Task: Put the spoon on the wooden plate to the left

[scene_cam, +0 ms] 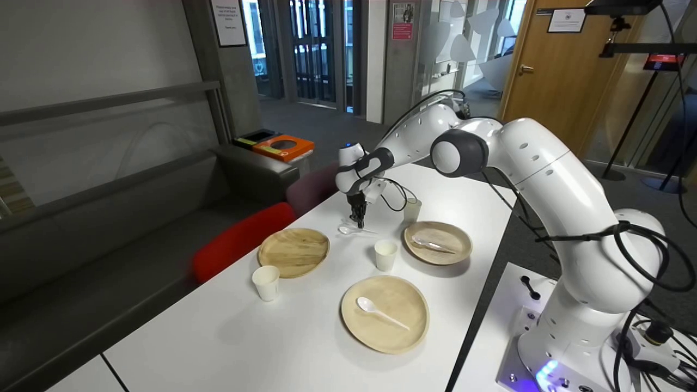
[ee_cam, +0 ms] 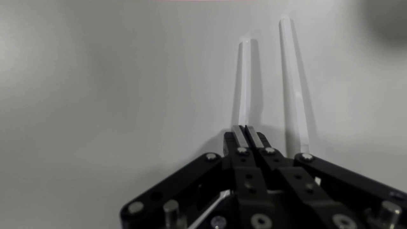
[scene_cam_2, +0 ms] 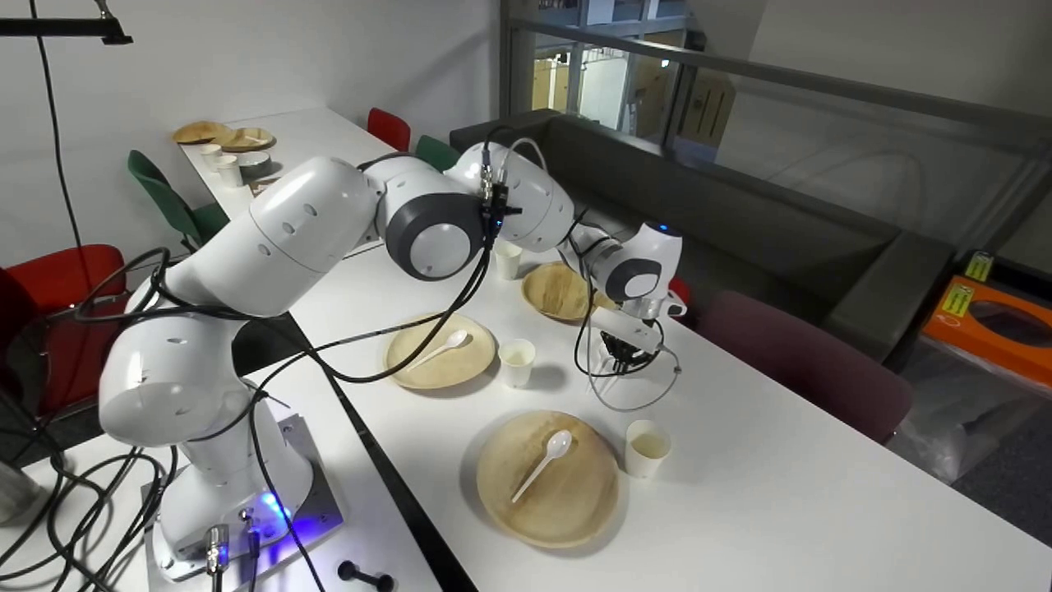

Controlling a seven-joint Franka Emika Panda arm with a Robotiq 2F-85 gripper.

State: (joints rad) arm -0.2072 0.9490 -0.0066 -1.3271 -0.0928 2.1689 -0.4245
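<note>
White plastic spoon (ee_cam: 245, 81) lies on or barely above the tabletop (ee_cam: 152, 89); in the wrist view its long axis runs to twelve o'clock from the claw (ee_cam: 244, 126), whose narrow jaws seemingly pinch it; a twin spoon (ee_cam: 293, 79) lies beside, toward two o'clock.

The hand (ee_cam: 243, 128) was black with silvery fingertips (ee_cam: 255, 138). The spoon (ee_cam: 245, 79) by those tips was plain white, as were the neighbouring spoon (ee_cam: 294, 86) beside it and the tabletop (scene_cam: 234, 343). The wooden plate (scene_cam: 294, 250) was golden tan, streaked with darker brown; a second plate (scene_cam: 389, 340) was pale beige, a third plate (scene_cam_2: 567, 514) tan with faint brown mottling. The cups (scene_cam: 385, 258) were cream, the arm (scene_cam: 550, 163) white with dark grey bands, a chair (scene_cam: 239, 238) red.
</note>
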